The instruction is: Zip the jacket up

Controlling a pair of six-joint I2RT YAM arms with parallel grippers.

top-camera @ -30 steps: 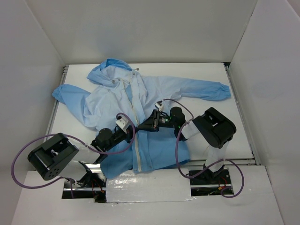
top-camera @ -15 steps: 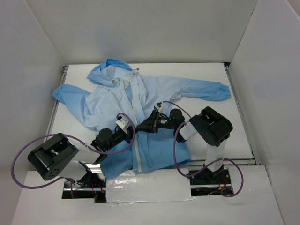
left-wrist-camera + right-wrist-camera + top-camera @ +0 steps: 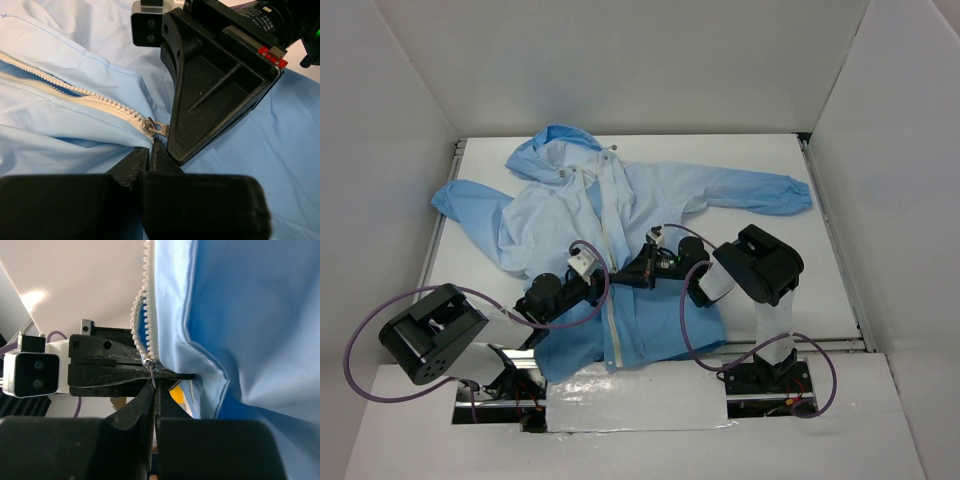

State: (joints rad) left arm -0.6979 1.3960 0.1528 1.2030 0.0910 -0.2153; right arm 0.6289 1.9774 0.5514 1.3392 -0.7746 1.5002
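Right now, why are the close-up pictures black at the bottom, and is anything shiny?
Left wrist view: the blob is the left claw itself, too near the lens, dark and soft, while the zipper teeth look sharp. Right wrist view: same with the right claw, and a washed-out bright patch glows at upper left. Top view: evenly lit, with glare only on the silvery strip.

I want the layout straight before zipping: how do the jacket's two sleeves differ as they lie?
The right sleeve lies stretched out nearly straight, its cuff far from the body of the jacket; the left sleeve is bent and bunched close against it. The right sleeve lies fairly flat; the left sleeve is more rumpled. Both are the same light blue.
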